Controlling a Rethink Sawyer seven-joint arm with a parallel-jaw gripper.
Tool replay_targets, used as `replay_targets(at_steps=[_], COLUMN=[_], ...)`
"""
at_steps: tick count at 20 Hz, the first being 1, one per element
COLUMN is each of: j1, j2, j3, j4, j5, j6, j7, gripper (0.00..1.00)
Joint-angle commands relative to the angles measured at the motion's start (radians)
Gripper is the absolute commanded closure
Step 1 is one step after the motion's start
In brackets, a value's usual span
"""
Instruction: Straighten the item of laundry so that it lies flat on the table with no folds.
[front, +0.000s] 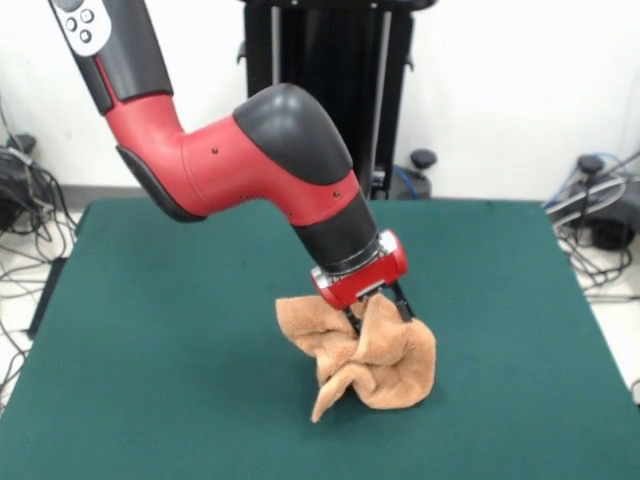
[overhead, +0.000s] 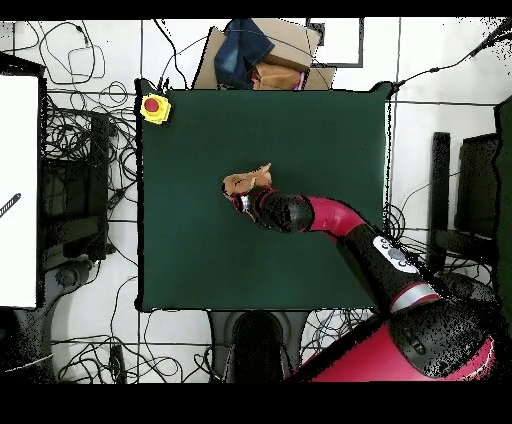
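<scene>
Front view, left to right: cables (front: 25, 215) on the floor at the left edge. Red and black arm (front: 240, 150) comes down from the top left, elbow over the counter (front: 150, 330), wrist slanting down to the right. Fingers (front: 378, 310) sit at the top of the towel (front: 370, 360), closed on a pinch of cloth, black tips partly buried in it. Towel is tan-orange, bunched into a crumpled heap, upper part pulled up at the fingers, lower part resting on the green counter. One corner hangs down and points to the lower left. Heap lies a bit right of the counter's middle, toward the near edge. Black pedestal (front: 330, 80) behind, at the far side. More cables and gear (front: 600, 215) on the floor to the right.

Overhead view, left to right: white panel (overhead: 20, 190) at the left edge, tangled wires (overhead: 90, 190) beside it. Yellow box with a red button (overhead: 154, 107) on the counter's (overhead: 190, 250) top left corner. Towel (overhead: 248, 181) is a small crumpled lump near the counter's middle, well away from all edges. Fingers (overhead: 240, 199) touch its lower side, mostly hidden under the wrist. Arm (overhead: 330, 215) runs from there to the lower right, down to the base. Cardboard box with dark blue cloth (overhead: 255, 50) beyond the counter's top edge.
</scene>
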Motion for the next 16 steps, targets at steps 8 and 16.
replay_targets(at_steps=[8,16], j1=[-0.017,-0.012], j2=[0.116,0.109], j3=[0.054,0.050], j4=[0.014,0.010], j5=[-0.050,-0.052], j6=[-0.034,-0.029], j7=[-0.072,-0.064], gripper=[1.00,1.00])
